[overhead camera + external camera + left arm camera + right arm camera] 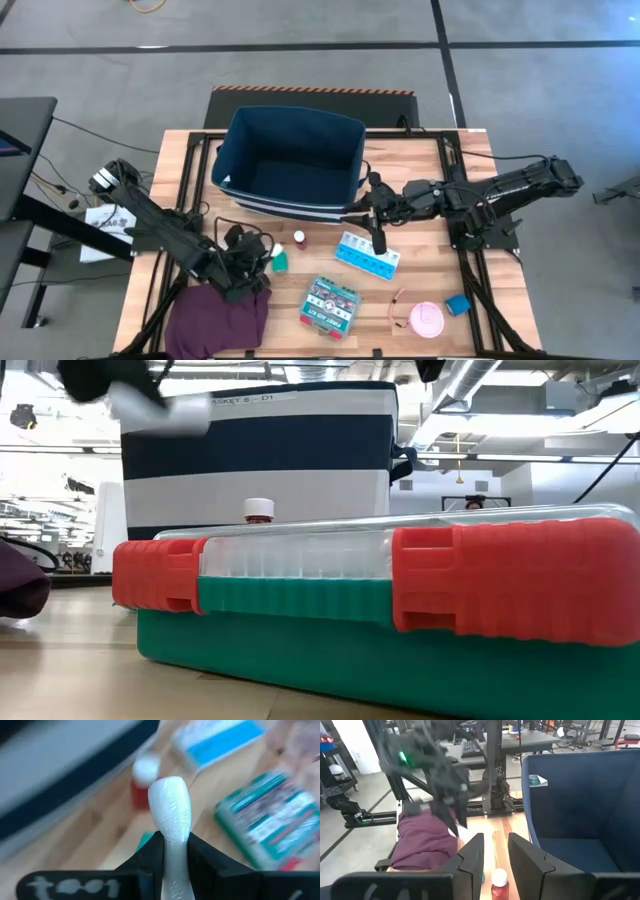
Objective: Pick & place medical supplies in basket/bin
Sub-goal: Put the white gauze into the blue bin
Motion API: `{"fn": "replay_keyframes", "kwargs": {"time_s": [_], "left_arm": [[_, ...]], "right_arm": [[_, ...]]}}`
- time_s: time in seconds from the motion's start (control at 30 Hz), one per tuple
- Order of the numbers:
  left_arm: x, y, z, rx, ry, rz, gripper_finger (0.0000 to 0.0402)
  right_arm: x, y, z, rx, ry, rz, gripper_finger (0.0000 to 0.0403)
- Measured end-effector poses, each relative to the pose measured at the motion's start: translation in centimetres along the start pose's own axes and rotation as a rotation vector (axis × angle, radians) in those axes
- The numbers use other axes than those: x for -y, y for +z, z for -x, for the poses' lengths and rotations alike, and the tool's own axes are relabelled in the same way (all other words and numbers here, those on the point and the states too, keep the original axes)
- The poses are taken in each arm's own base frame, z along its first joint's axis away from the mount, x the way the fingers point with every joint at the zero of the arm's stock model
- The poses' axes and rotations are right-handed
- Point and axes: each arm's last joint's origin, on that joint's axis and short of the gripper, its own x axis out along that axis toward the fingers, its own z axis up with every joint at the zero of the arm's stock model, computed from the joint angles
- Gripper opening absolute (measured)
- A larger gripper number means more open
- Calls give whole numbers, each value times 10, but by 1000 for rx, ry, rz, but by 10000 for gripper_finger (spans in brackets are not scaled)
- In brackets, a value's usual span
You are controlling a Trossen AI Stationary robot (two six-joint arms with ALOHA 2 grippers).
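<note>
the left gripper [175, 851] is clamped on a white tube [172, 820], which stands out past its fingers. in the high view this gripper [262, 260] sits near the front left of the table [420, 270], just beside the purple cloth [220, 318] and close to the small green block [280, 262] and the white-capped red vial [299, 239].

the right gripper [378, 245] hangs over the middle of the table, near the bin's front corner, with its fingers [470, 857] parted and nothing between them.

the navy bin [290, 160] stands at the back of the table. the pill organizer [366, 255], the green-white box [330, 304], the pink tape roll [427, 318] and the blue block [458, 304] lie on the wood in front of it.
</note>
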Motion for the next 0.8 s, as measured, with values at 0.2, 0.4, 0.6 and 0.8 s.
{"fn": "replay_keyframes", "kwargs": {"time_s": [0.2, 0.4, 0.6, 0.8], "left_arm": [[1, 72, 45, 140, 74, -136, 51], [-34, 134, 58, 193, 272, -204, 51], [-97, 168, 28, 61, 477, -83, 51], [-156, 171, -11, -137, 537, 39, 67]], "right_arm": [[0, 0, 0, 0, 0, -1, 82], [0, 0, 0, 0, 0, -1, 82], [0, 0, 0, 0, 0, -1, 82], [0, -1, 0, -4, 0, 0, 82]]}}
